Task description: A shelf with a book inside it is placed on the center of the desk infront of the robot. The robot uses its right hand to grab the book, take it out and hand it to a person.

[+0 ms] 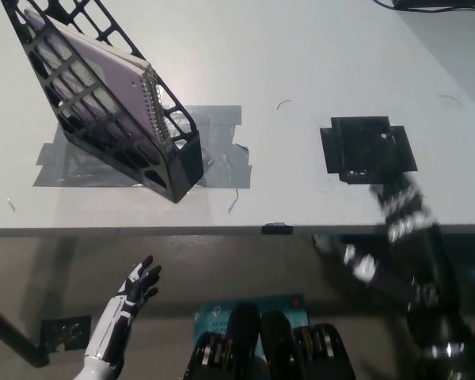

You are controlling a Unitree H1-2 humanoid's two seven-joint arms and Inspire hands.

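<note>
A black lattice shelf (172,162) stands tilted on the desk at the upper left. Inside it leans a spiral-bound book (103,75) with a pale lilac cover, its wire spine facing right. My black right hand (392,218) is motion-blurred at the desk's front edge on the right, far from the shelf and holding nothing that I can make out. Below the desk edge at the lower left, my white left hand (134,289) rests with its fingers spread and empty.
Grey tape (222,162) fixes the shelf's spot on the white desk (301,63). A black square patch (368,148) lies on the desk just beyond my right hand. Dark cables (435,5) cross the far right corner.
</note>
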